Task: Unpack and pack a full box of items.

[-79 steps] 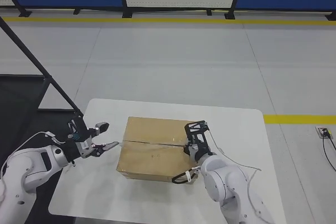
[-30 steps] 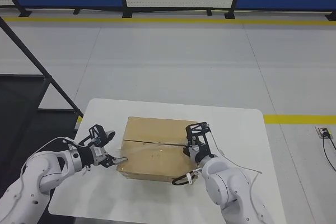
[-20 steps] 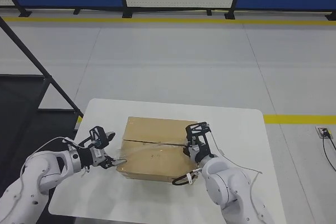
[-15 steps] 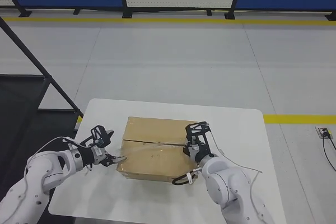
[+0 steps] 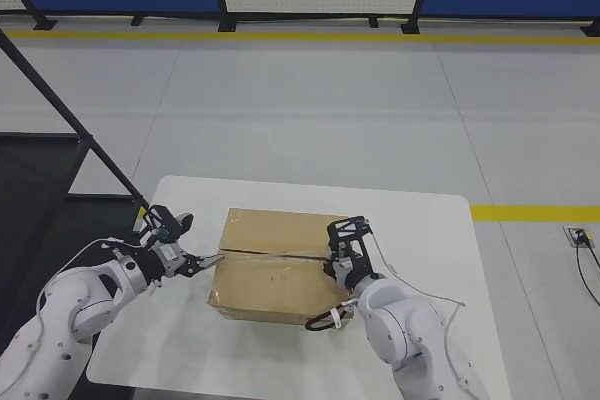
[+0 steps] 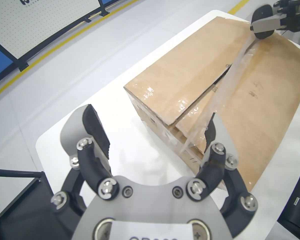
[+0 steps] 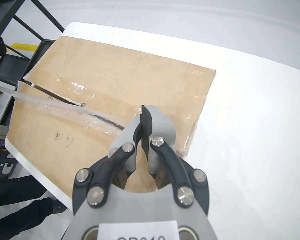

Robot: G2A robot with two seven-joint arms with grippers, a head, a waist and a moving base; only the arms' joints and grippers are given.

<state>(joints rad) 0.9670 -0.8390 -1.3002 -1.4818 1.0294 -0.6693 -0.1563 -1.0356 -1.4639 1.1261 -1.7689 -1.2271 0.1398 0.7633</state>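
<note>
A closed cardboard box lies in the middle of the white table. My left gripper is at the box's left end, level with the top seam, and stands open. A strip of clear tape is peeled up from the seam and clings to one of its fingers. The strip runs across the box top to my right gripper. That gripper is shut, with its tips on the box top near the right end.
A black metal frame rises off the table's left side, with a dark shelf below the near-left corner. Bare table lies to the right of the box and along the front edge.
My left gripper went toward the box's front-left corner, then moved back along the left end to the seam. The right gripper has stayed put.
</note>
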